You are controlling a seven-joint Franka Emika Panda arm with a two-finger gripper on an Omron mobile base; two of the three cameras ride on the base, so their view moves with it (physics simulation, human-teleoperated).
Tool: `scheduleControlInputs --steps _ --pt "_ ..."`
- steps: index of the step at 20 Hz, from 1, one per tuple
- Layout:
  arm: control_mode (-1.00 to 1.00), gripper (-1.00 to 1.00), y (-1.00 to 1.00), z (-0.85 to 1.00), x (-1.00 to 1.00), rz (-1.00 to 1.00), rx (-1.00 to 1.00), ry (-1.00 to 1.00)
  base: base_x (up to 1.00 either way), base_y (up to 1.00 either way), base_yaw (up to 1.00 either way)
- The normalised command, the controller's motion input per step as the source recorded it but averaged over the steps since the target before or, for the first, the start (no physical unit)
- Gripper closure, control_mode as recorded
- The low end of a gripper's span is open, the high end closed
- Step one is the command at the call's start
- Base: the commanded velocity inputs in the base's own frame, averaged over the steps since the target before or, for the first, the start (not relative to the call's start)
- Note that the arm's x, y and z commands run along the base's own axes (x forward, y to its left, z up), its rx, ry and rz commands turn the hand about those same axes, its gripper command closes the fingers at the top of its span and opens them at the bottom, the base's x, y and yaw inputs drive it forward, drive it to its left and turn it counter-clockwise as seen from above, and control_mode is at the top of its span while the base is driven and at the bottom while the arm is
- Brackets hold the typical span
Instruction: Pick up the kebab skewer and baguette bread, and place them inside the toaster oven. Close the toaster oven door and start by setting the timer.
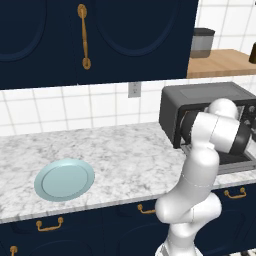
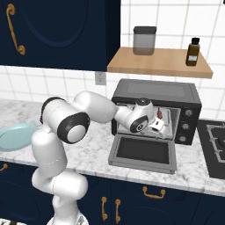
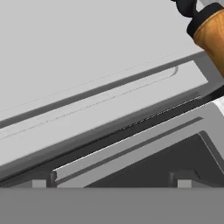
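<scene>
The toaster oven (image 2: 154, 94) is a dark box at the back of the marble counter. Its door (image 2: 141, 153) lies folded down flat in front of it. My gripper (image 2: 159, 126) reaches into the oven's mouth just above the door, open with nothing between its fingers. In the hand view the gripper (image 3: 111, 183) faces the grey oven floor and wall, fingertips (image 3: 41, 183) set wide apart. An orange-brown and dark chunk of the kebab skewer (image 3: 209, 30) shows at the upper right; it appears as a reddish bit (image 2: 163, 114) inside the oven. The baguette bread is hidden.
A pale blue plate (image 1: 64, 180) lies on the counter far left of the oven. A wooden shelf (image 2: 160, 61) above the oven carries a jar (image 2: 144, 40) and a brown bottle (image 2: 192, 52). A stove top (image 2: 215, 145) adjoins the oven on the right.
</scene>
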Motion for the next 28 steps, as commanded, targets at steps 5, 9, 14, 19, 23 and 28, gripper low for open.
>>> scheduleControlInputs --steps 5,9,14,19,23,28 --pt "-1.0 -1.0 0.07 0.0 0.21 -0.01 0.0 -0.01 0.0 0.0 0.0" --pt "-1.0 -1.0 0.1 0.0 0.25 -0.02 0.0 -0.02 0.0 0.0 0.0" --pt "-1.0 -1.0 0.08 0.0 0.29 -0.03 0.0 -0.02 0.0 0.0 0.0" --pt "-1.0 -1.0 0.03 0.0 0.16 -0.02 0.0 -0.02 0.0 0.0 0.0" --pt "-1.0 -1.0 0.0 -0.03 0.0 -0.01 0.0 -0.04 0.0 0.0 0.0" --pt "-1.0 -1.0 -0.01 0.0 -0.42 0.0 0.0 -0.03 0.0 0.0 0.0"
